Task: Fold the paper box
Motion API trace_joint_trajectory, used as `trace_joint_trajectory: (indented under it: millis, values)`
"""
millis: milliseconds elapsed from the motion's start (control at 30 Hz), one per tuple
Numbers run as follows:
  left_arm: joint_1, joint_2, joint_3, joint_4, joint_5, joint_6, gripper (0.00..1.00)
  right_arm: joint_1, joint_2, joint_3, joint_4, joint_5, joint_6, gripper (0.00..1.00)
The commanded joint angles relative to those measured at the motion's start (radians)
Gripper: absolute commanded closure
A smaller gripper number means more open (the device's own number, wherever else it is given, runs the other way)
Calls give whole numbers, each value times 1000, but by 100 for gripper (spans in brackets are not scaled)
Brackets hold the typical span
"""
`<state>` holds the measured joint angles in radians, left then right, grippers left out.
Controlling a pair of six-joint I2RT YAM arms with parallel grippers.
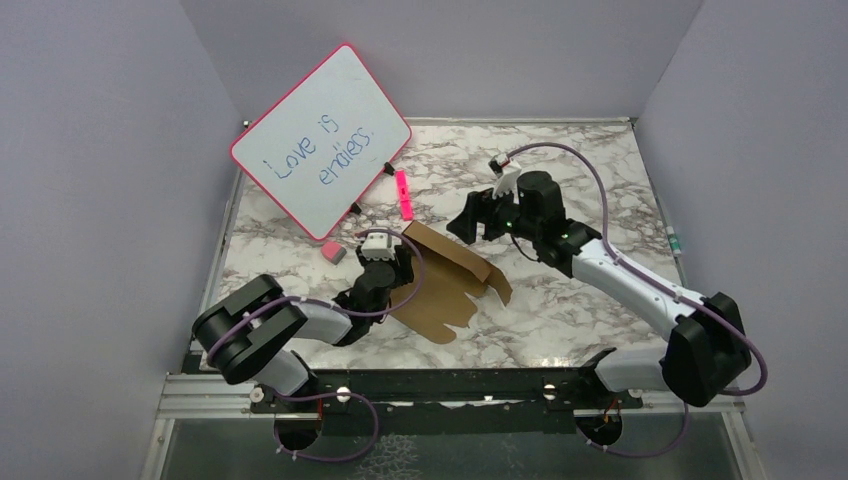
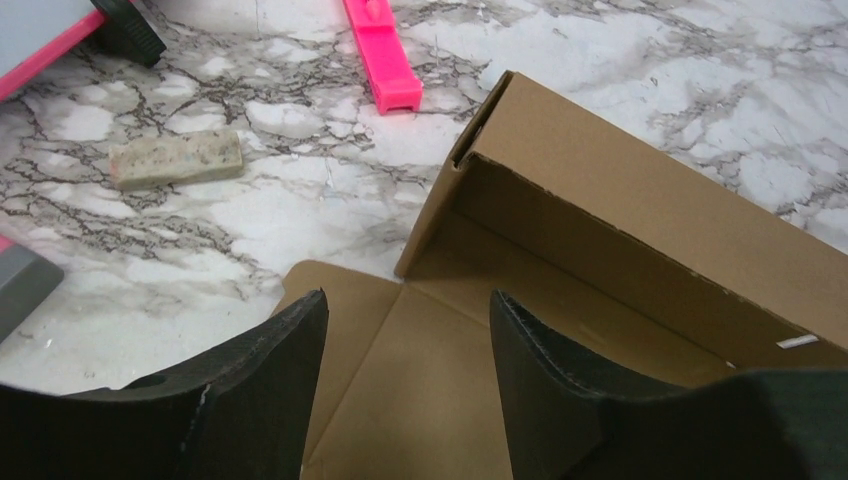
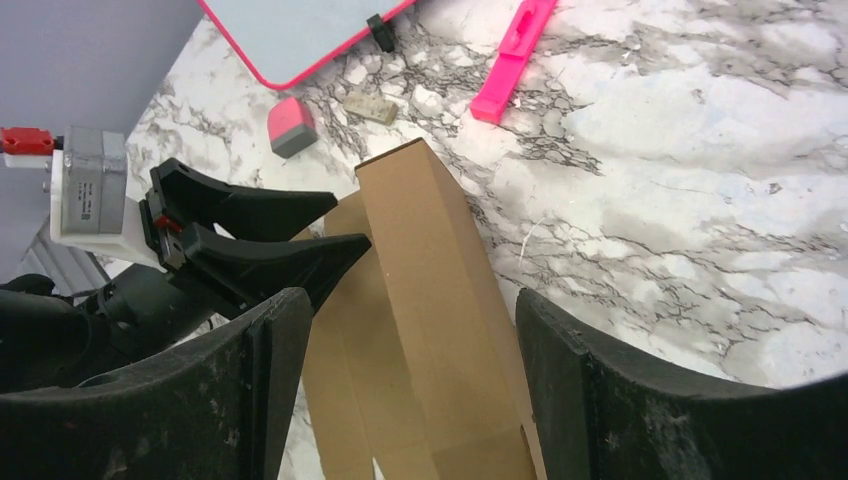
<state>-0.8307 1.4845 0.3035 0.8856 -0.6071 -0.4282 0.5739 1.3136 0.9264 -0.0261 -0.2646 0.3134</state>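
The paper box (image 1: 445, 290) is brown cardboard lying left of centre on the marble table, partly folded, with one long wall (image 2: 640, 220) standing up along its far side. My left gripper (image 1: 405, 268) hovers over the box's left end. It is open (image 2: 408, 296), and flat cardboard lies below the gap. My right gripper (image 1: 470, 222) hangs above and behind the raised wall, apart from it. It is open (image 3: 412, 300) and looks down along the box (image 3: 420, 250). The left gripper (image 3: 350, 225) shows beside the box in the right wrist view.
A pink-framed whiteboard (image 1: 320, 140) stands tilted at the back left. A pink marker (image 1: 403, 193) lies behind the box, an eraser (image 1: 333, 252) to its left. A small beige block (image 2: 177, 160) lies near the whiteboard's foot. Grey walls close three sides.
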Motion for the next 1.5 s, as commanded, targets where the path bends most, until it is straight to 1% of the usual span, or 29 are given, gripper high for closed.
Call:
trace_joint_trajectory:
  millis: [0, 133, 233, 333, 433, 467, 567, 667, 800, 933, 1200, 1300, 1467]
  values:
    - [-5, -173, -26, -220, 91, -72, 36, -6, -99, -63, -85, 62, 43, 20]
    - [-4, -351, -22, -415, 114, -116, 31, -6, -173, -118, -118, 79, 111, 21]
    - [4, -456, 20, -580, 118, -159, 28, -6, -207, -149, -141, 66, 163, 22]
    - [27, -505, 93, -715, 128, -175, 25, -6, -236, -183, -138, 64, 226, 24]
    - [92, -512, 163, -797, 177, -194, 23, -6, -247, -221, -109, 61, 282, 26]
    - [133, -511, 176, -797, 216, -203, 23, -6, -249, -229, -100, 63, 298, 27]
    - [276, -485, 197, -742, 399, -243, 26, -6, -244, -251, -64, 57, 338, 31]
    - [352, -409, 255, -720, 528, -251, 28, -6, -229, -254, -54, 49, 359, 34]
    - [370, -285, 353, -715, 605, -228, 29, -6, -210, -257, -59, 69, 387, 38]
    - [378, -200, 403, -694, 672, -224, 29, -6, -184, -279, -28, 58, 411, 41]
    - [381, -84, 465, -699, 713, -190, 30, -6, -143, -316, 16, 64, 427, 46]
    - [381, -39, 470, -677, 758, -192, 35, -6, -121, -316, 70, 49, 423, 47]
    - [381, -6, 447, -638, 819, -215, 45, -6, -79, -316, 141, 36, 424, 49]
